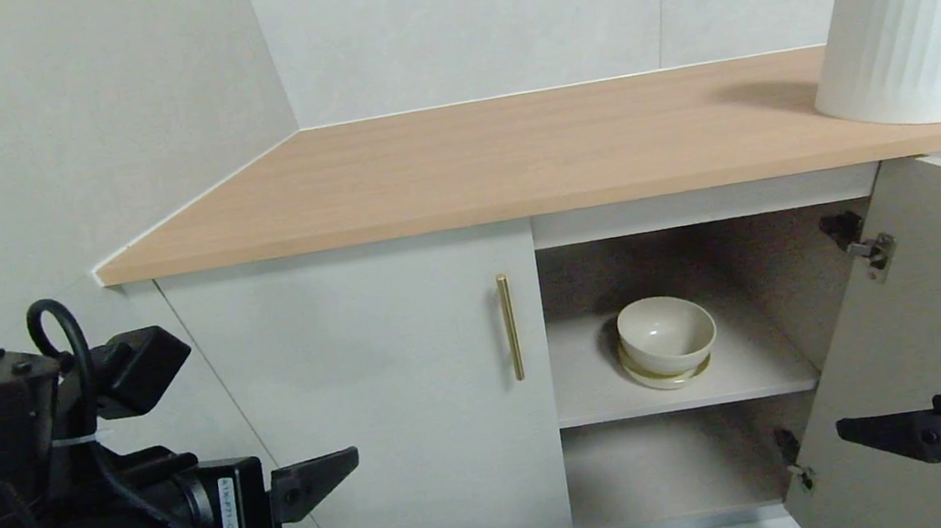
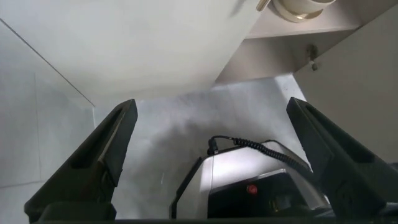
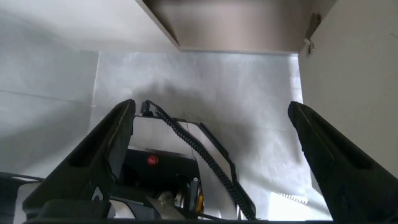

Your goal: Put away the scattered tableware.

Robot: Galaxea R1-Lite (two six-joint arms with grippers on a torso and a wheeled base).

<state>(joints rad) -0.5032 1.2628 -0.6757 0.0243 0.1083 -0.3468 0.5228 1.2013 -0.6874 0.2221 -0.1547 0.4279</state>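
**Bowl already on the shelf, open door nearest the right arm**

The table (image 1: 511,157) runs across the top of a low cabinet (image 1: 359,390), with a tall white ribbed container (image 1: 915,17) at its right end. The cabinet's left door is shut. Its right door (image 1: 888,353) is swung out toward the robot and stands just beside the right gripper (image 1: 871,429).

Inside, the upper shelf (image 1: 753,372) carries the tableware. A cream bowl (image 1: 666,333) sits upright on a small plate (image 1: 666,377) near the shelf's front edge.

Both grippers hang low in front of the cabinet, spread wide and empty. The left gripper (image 1: 325,473) is before the shut door and well apart from the opening. The bowl lies above and ahead of both, between them but closer to the right arm's side. Being round, it has no long axis to line up with.

The stowing looks finished. The likely remaining move is closing the door, which the right arm seems better placed to do.
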